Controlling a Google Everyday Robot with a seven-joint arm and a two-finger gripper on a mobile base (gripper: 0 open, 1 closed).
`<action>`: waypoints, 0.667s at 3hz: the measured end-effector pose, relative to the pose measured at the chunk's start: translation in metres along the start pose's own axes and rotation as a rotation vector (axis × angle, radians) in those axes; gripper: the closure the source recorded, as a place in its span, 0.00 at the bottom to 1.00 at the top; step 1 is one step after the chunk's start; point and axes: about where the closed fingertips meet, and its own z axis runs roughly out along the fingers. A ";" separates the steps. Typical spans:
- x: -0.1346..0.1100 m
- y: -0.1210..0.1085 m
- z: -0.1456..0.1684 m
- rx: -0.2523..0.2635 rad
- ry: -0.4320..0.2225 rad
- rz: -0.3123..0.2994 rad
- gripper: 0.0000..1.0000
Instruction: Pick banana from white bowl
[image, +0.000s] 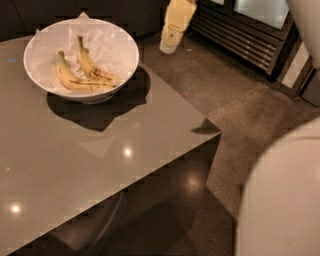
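The white bowl (35, 47) stands at the back left of the grey table, lined with crumpled white paper. Two bananas lie in it. The banana (93, 68) is the slimmer, straighter one on the right, with its stem pointing to the back. A plumper, curved banana (70, 80) with a dark streak lies beside it at the front left. My gripper (169, 46) hangs in the air to the right of the bowl, beyond the table's back edge, pointing down. It is apart from the bowl and holds nothing.
The grey table (100, 165) ends in a corner at the right (217, 132), with speckled floor (240, 100) beyond. A dark cabinet with a slatted grille (245, 35) stands at the back right. A large white part of my arm (285, 200) fills the lower right.
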 end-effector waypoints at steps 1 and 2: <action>-0.021 -0.006 0.005 0.022 -0.029 -0.019 0.00; -0.035 -0.016 0.010 0.025 -0.058 -0.036 0.00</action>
